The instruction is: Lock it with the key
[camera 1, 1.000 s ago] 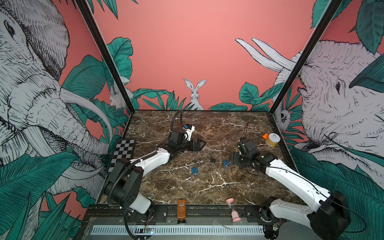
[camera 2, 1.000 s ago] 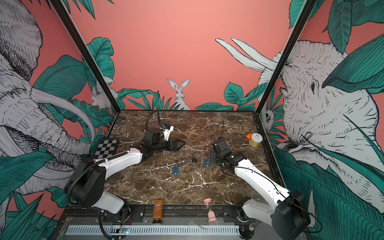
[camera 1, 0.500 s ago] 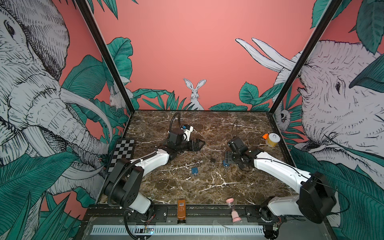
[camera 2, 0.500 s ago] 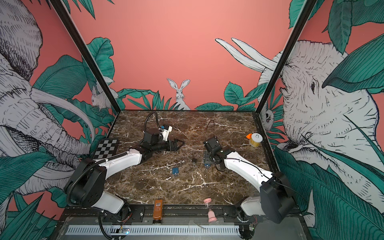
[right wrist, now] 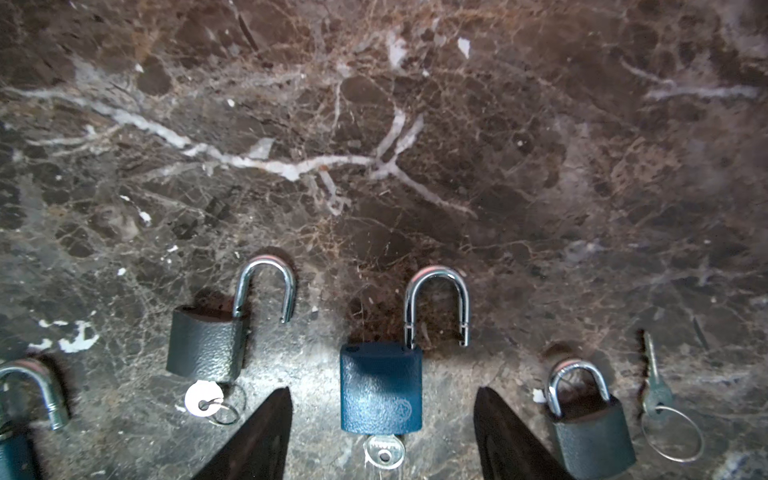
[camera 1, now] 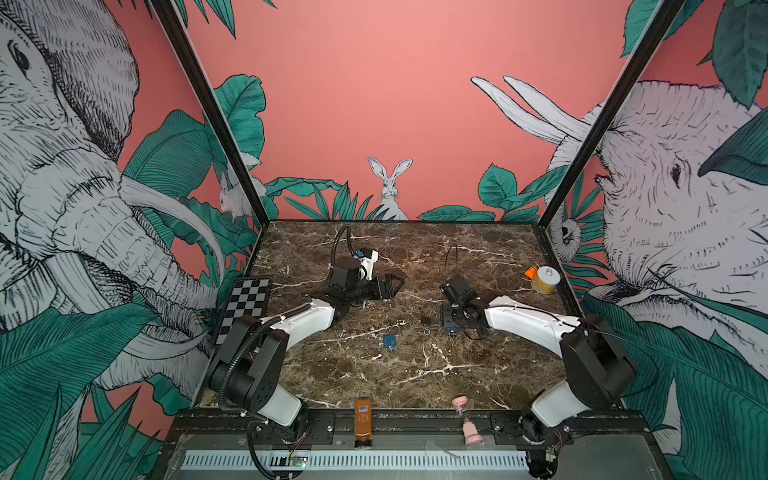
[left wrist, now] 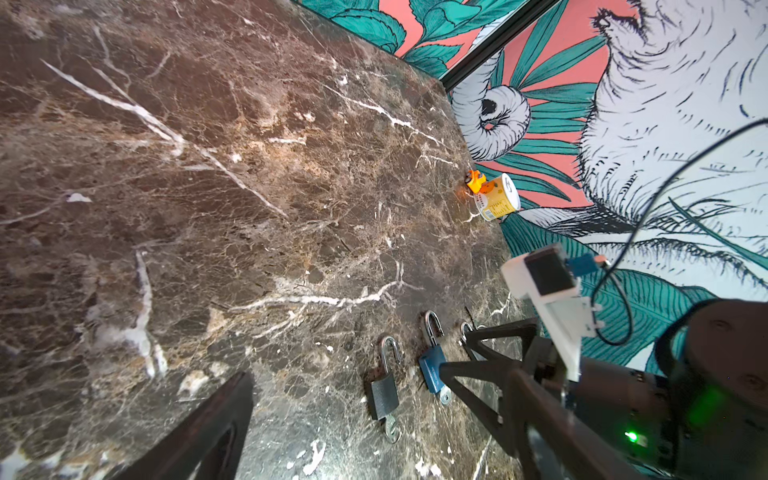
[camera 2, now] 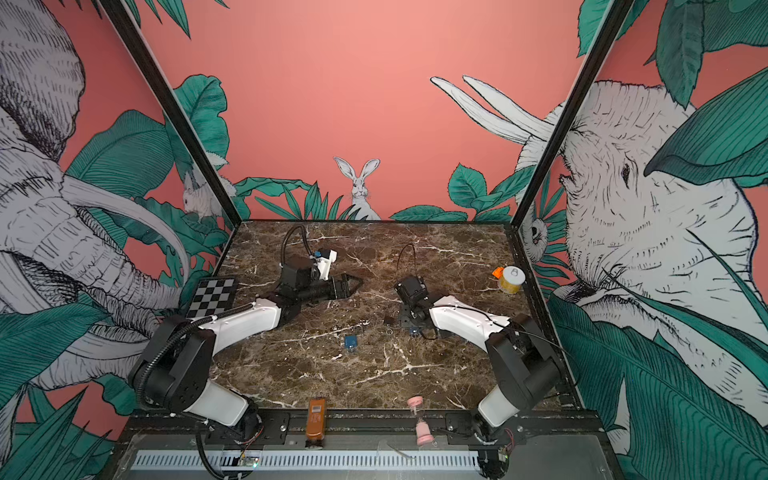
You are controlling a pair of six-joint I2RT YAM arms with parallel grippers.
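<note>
1. We see white shells on the left arm (camera 1: pixel 309 320) and right arm (camera 1: pixel 523 322), with chunky black joints.
2. Ribbed black hose (camera 1: pixel 232 365) on the left; thin black cable (camera 1: pixel 446 257) on the right.
3. There's a white camera mount (camera 1: pixel 368 261) with a blue plug.
4. On the left gripper (camera 1: pixel 395 286) and right gripper (right wrist: pixel 382 390): black tapering fingers (right wrist: pixel 257 440), open-triangle frames.
5. We spot a green light (left wrist: pixel 631 436) on the right arm.

In the right wrist view the frame's edge cuts off most of a blue padlock (right wrist: pixel 14 455), and the right tool (right wrist: pixel 382 390) shows only its fingertips. In the left wrist view that tool hides all but the shackle of a third padlock (left wrist: pixel 466 330).
</note>
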